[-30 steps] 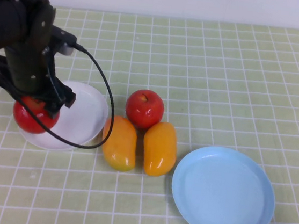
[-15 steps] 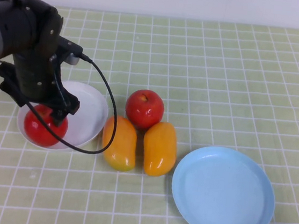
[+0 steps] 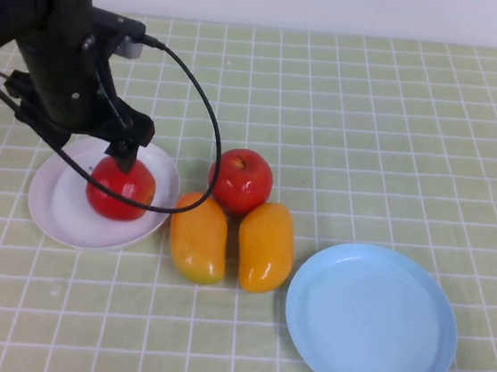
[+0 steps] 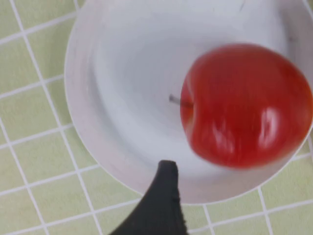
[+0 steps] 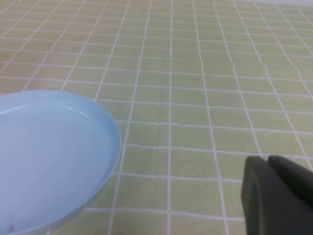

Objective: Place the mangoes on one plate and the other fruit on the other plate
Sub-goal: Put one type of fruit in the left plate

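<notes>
place: lab-style test bench | evidence: green checked tablecloth (image 3: 399,122); plain white wall (image 3: 341,4)

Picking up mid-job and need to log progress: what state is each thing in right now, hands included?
Round white shallow plate: holds one apple.
Shiny red apple on that plate: released, lying on its side.
Second red apple: on the table, touching the mangoes.
Two oblong orange-yellow mangoes: on the table, side by side.
Round light blue plate: empty.
Left hand: open, above the plated apple.
Right hand: shut, near the blue plate.
</notes>
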